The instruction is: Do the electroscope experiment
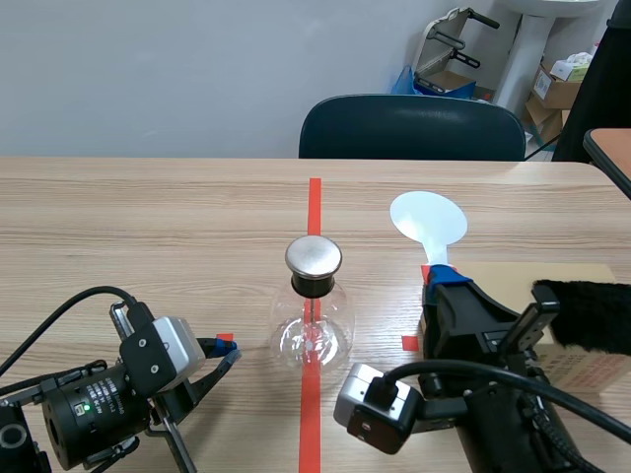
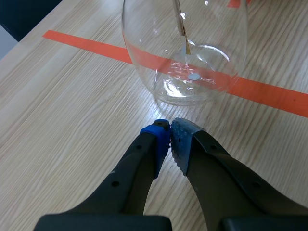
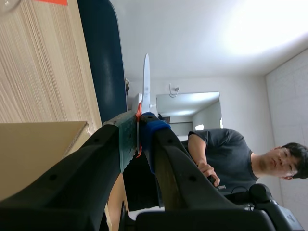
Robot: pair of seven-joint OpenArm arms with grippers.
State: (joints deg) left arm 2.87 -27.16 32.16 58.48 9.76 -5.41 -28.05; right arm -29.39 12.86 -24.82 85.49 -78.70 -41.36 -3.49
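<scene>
You are holding the right gripper [image 3: 139, 131] clamped on the paddle [image 1: 427, 219] by its stem, with the white disc pointing toward the table's [image 1: 148, 227] far edge. The left gripper [image 2: 169, 137] is resting closed and empty just beside the flask [image 1: 313, 333], which is standing mid-table, nearer the near edge. The likely step is carrying the paddle to the cap [image 1: 314, 256]. The next move calls for bringing the disc close without knocking the flask.

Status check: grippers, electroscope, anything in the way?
Left gripper shut, empty, just short of electroscope. Right gripper shut on white paddle, apart from metal cap. Nothing between paddle and cap.
</scene>
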